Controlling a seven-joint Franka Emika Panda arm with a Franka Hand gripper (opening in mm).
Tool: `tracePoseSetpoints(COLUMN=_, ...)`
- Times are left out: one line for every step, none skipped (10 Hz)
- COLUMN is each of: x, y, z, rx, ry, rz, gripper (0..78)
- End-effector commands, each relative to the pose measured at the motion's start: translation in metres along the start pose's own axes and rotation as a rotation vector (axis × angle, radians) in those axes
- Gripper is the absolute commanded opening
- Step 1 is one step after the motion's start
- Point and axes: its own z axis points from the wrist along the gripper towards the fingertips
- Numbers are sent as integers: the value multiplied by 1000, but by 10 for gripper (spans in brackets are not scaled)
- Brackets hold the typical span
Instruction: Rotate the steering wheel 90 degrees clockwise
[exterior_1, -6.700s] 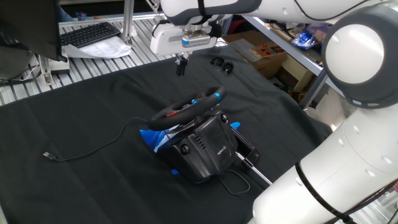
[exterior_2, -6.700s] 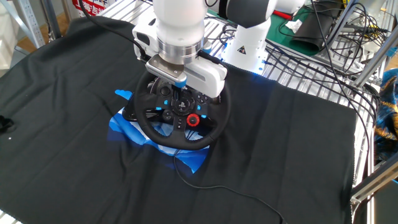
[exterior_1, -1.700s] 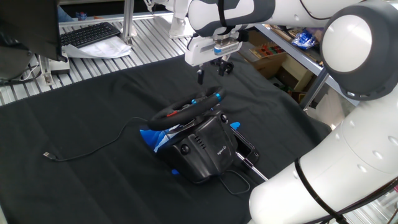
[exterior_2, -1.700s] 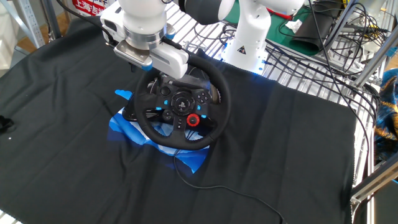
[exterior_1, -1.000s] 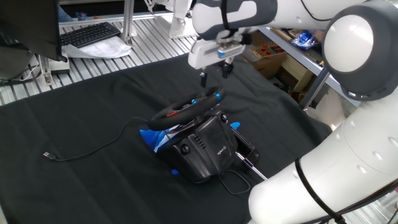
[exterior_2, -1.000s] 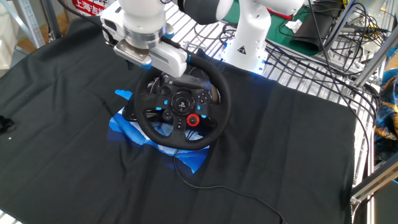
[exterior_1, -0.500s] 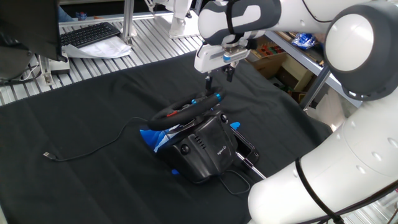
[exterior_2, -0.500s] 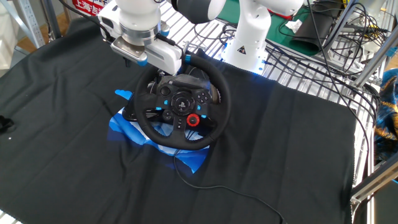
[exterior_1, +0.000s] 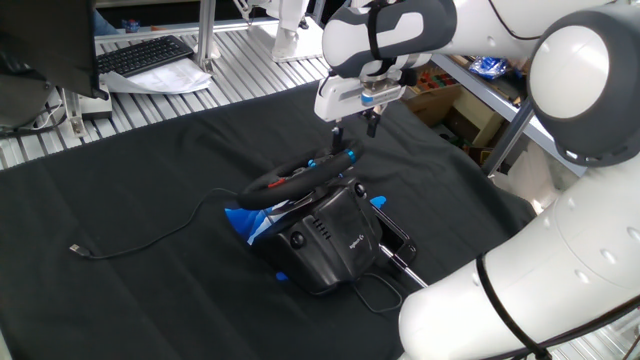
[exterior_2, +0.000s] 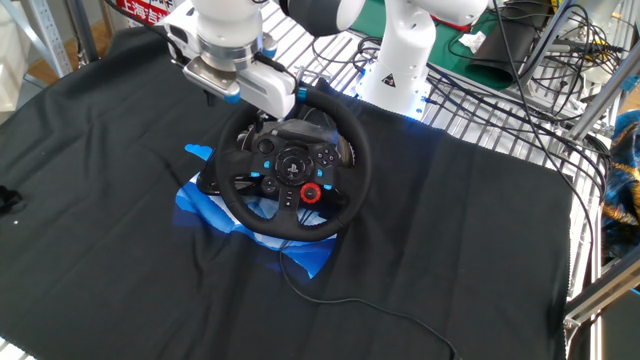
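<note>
Probably a robotics lab: metal racking (exterior_2: 500, 120), tangled cables (exterior_2: 545, 45), and a keyboard (exterior_1: 145, 55).

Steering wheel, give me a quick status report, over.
End effector open, hovering just above the rim's top edge, holding nothing. Steering wheel untouched on its base, sitting on the black cloth. Nothing between end effector and rim.
</note>
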Motion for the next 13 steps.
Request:
tracePoseSetpoints(x=4, y=1, z=3, rx=-7, ry=-12, rz=12, gripper=774)
tracePoseSetpoints(x=5, y=1, z=4, rx=-7, ry=-17, rz=17, gripper=774)
tracePoseSetpoints(x=5, y=1, z=4, rx=-10, ry=-16, rz=15, gripper=774)
tracePoseSetpoints(x=4, y=2, z=6, rx=-16, ry=-17, rz=16, gripper=774)
tracePoseSetpoints(x=4, y=2, z=7, rx=-14, ry=-19, rz=18, gripper=774)
tracePoseSetpoints(x=4, y=3, z=8, rx=-18, ry=-19, rz=20, gripper=774)
tracePoseSetpoints(x=5, y=3, z=9, rx=-21, ry=-22, rz=27, gripper=774)
tracePoseSetpoints(x=6, y=3, z=9, rx=-21, ry=-22, rz=28, gripper=774)
tracePoseSetpoints(x=6, y=3, z=9, rx=-21, ry=-22, rz=28, gripper=15)
tracePoseSetpoints(x=6, y=3, z=9, rx=-21, ry=-22, rz=28, gripper=15)
tracePoseSetpoints(x=6, y=3, z=9, rx=-21, ry=-22, rz=28, gripper=15)
tracePoseSetpoints(x=6, y=3, z=9, rx=-21, ry=-22, rz=28, gripper=15)
tracePoseSetpoints(x=6, y=3, z=9, rx=-21, ry=-22, rz=28, gripper=15)
